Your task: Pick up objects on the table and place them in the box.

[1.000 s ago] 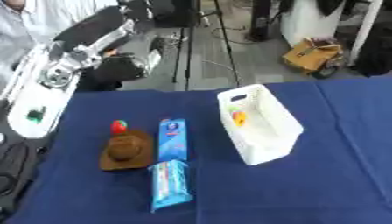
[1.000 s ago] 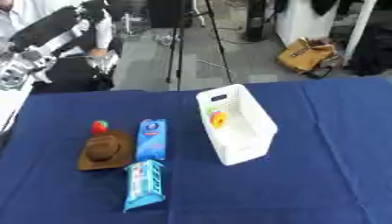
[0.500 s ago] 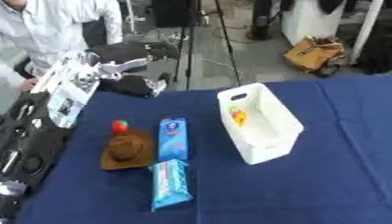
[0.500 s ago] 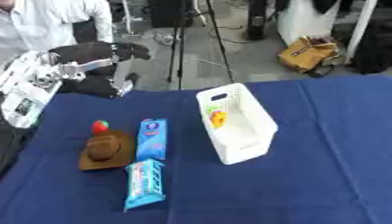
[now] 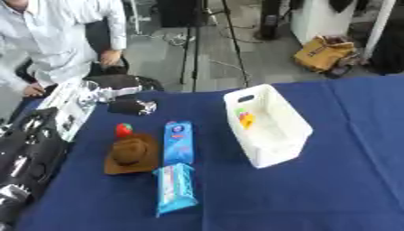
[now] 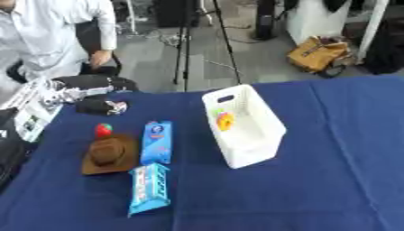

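Note:
A white box (image 5: 281,154) stands on the blue table (image 5: 331,189), right of centre, with a yellow-orange thing (image 5: 245,119) inside. To its left lie a blue carton (image 5: 178,141), a light-blue packet (image 5: 175,188) in front of it, a brown hat-shaped object (image 5: 132,154) and a small red thing (image 5: 124,130). My left hand (image 5: 120,84) hovers over the far left of the table, just behind the red thing. It is open, fingers and thumb apart, and holds nothing. My right hand does not show.
My left arm (image 5: 31,144) runs along the table's left edge. Beyond the table's far edge are a tripod (image 5: 193,45) and a brown bag (image 5: 328,52) on the floor.
My left arm has come down from high at the upper left. Its hand now hangs low over the table's far left corner. The objects have not moved.

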